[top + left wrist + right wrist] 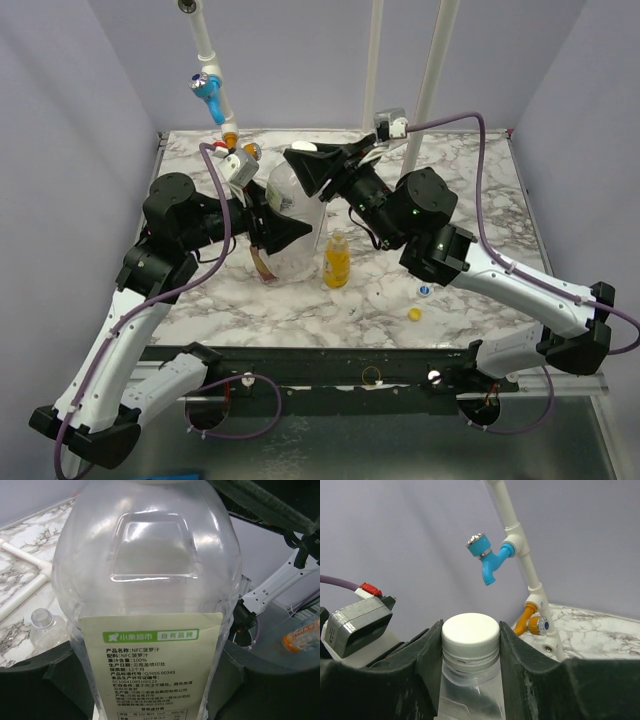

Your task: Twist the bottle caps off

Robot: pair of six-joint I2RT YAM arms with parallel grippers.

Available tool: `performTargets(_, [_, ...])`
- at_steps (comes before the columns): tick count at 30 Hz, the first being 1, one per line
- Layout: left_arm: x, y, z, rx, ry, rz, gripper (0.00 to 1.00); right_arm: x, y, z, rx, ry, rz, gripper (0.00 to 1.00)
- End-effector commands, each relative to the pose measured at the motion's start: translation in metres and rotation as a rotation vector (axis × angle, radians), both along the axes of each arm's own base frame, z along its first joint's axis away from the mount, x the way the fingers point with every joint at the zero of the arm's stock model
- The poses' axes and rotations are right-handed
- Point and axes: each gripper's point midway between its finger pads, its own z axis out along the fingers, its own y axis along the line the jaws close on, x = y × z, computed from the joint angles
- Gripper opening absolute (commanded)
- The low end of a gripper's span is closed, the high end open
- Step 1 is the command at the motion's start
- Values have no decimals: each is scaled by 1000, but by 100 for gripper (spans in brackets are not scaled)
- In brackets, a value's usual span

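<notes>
At the frame's centre, a wide clear bottle (293, 215) is clamped low by the left gripper (279, 233). Its white cap (470, 630) is pinched by the right gripper (470, 647). A yellow cap (415, 314) and a blue-and-white cap (425, 291) are seen loose at lower right.

Tap pipe (213, 75) behind bottle (283, 188), right tabletop (495, 190) — open

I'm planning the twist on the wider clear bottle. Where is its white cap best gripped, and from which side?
Grip the white cap by its round side wall, a finger on each opposite side, coming in from the right at cap height. The wider clear bottle stands upright, and the left gripper clamps its body from the left, so the right side is free.
</notes>
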Motion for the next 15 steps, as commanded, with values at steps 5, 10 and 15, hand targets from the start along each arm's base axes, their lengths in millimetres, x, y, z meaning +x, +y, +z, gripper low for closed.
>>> performTargets(5, [-4, 5, 3, 32, -129, -2, 32, -16, -20, 28, 48, -57, -12, 39])
performTargets(10, [6, 15, 12, 101, -306, 48, 24, -17, -36, 35, 31, -17, -43, 63])
performTargets(15, [11, 19, 17, 140, -397, 65, 16, -21, -32, 42, -11, -1, -10, 71])
